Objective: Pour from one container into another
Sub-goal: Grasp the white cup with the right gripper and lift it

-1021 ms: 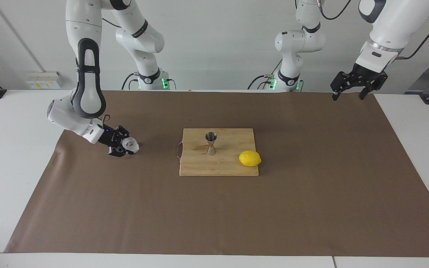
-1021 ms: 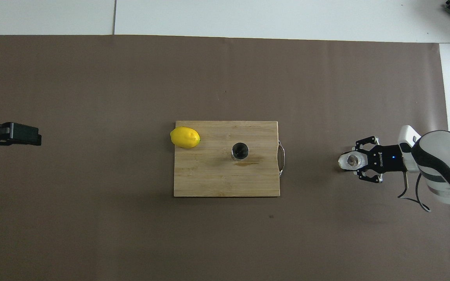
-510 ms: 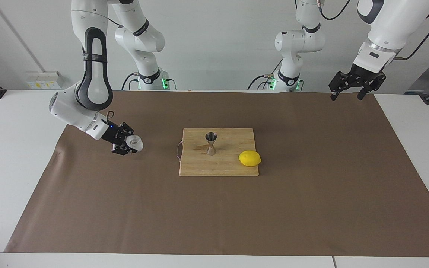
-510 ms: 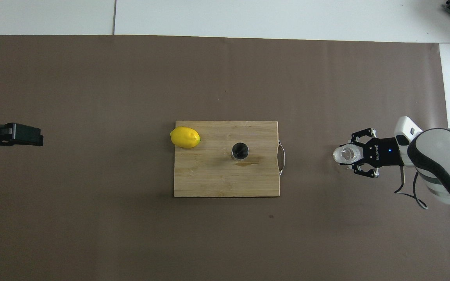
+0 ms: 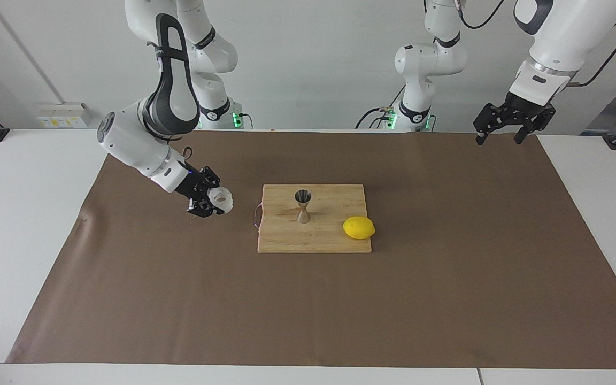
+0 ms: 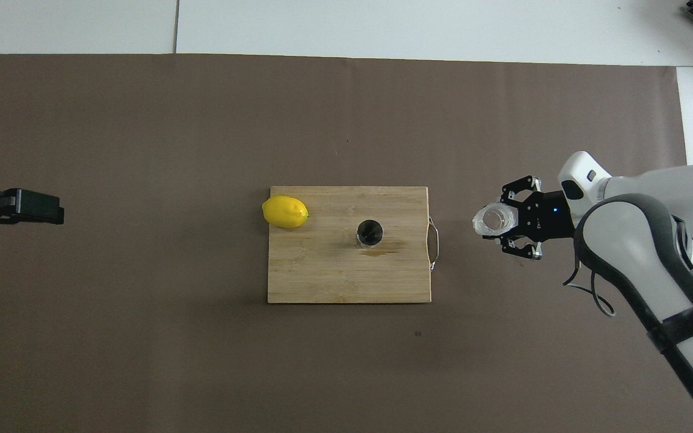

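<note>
My right gripper (image 5: 216, 202) (image 6: 497, 221) is shut on the small whitish translucent cup (image 5: 221, 199) (image 6: 492, 219) and holds it in the air over the brown mat, just off the handle end of the wooden board (image 5: 329, 240) (image 6: 322, 282). The cup's mouth faces up. The steel hourglass jigger (image 5: 302, 206) (image 6: 370, 233) stands upright on the middle of the board. My left gripper (image 5: 500, 138) (image 6: 52, 207) waits open, raised over the mat's edge at the left arm's end of the table.
A yellow lemon (image 5: 359, 228) (image 6: 285, 211) lies on the board's corner toward the left arm's end. The board has a metal handle (image 5: 256, 215) (image 6: 434, 243) on the side toward the cup. A brown mat (image 5: 308, 310) covers the table.
The right arm has risen and carried the cup toward the board, from well out on the mat to just beside the board's handle. The left arm has hardly moved.
</note>
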Controlling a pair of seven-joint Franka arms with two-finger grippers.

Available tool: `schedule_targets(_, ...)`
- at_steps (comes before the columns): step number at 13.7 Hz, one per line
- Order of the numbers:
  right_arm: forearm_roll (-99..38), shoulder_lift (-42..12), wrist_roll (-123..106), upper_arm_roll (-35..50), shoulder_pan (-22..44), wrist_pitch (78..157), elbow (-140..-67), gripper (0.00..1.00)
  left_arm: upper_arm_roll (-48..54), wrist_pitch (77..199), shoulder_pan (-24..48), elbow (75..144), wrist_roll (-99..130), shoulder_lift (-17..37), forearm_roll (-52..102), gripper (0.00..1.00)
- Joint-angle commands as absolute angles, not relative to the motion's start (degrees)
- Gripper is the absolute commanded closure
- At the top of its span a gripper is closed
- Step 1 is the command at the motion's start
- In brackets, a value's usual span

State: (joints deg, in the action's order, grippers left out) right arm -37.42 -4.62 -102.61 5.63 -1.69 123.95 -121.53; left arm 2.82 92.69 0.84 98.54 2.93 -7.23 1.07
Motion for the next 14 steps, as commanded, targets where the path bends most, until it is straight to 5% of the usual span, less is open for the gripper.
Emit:
schedule_targets(1, -32.5, -5.1, -92.9, 5.7, 2.4, 124.5, -117.9, 1.0, 5.1, 95.0, -2.8, 100.9, 2.5, -8.2, 0.4, 0.0)
schedule_targets(8, -15.4, -7.6, -69.9, 5.7, 13.7, 127.4, -110.8, 1.0, 4.5, 97.2, -2.1, 101.7, 2.5, -7.3, -0.1, 0.0)
schedule_targets(11, -10.7, -7.8, -64.8, 5.6, 17.6, 127.4, -110.4, 1.0, -4.4, 96.9, 6.8, 101.3, 2.4, -6.5, -0.8, 0.0)
schedule_targets(14, -3.5, -7.9, -62.1, 5.7, 20.0, 127.4, -110.3, 1.0, -5.3, 97.6, 7.9, 101.5, 0.6, -6.5, -1.2, 0.0)
